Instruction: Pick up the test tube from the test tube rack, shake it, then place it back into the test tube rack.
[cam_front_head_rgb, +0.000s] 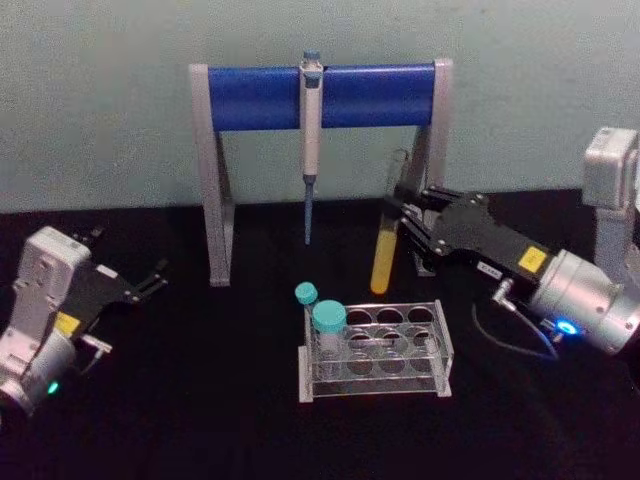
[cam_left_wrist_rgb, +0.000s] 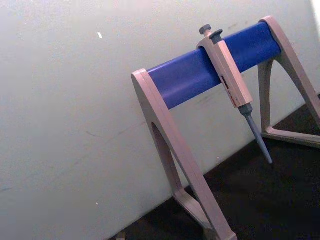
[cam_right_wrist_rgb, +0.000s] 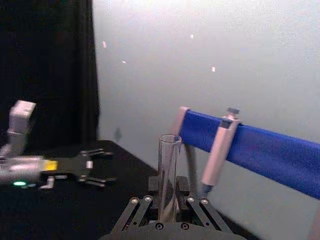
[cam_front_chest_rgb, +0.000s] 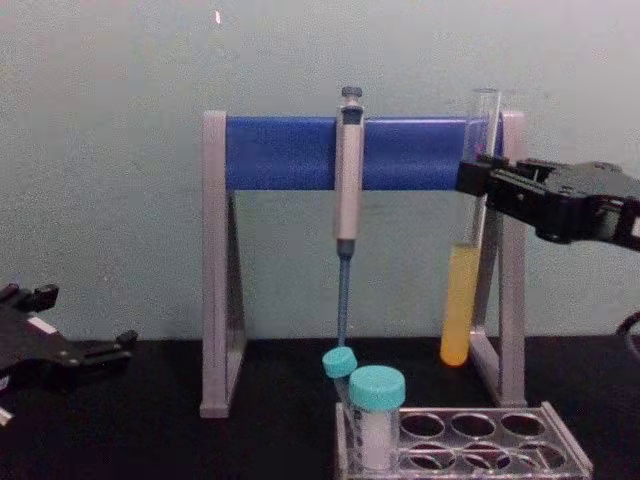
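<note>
Head view: the right pincer is clamped on the long clear glass test tube holding yellow liquid. The tube is upright, behind the low translucent grey test tube rack. The left pincer, fingers apart, is parked far left.

Right wrist view: the tube's open mouth rises between the jaws.

Chest view: the tube's round bottom hangs higher than the rack's top plate. The return probably runs toward the robot, then straight down.

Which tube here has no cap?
The long clear test tube with yellow liquid, held upright by the right gripper. The two teal-capped tubes are shorter and closed.
</note>
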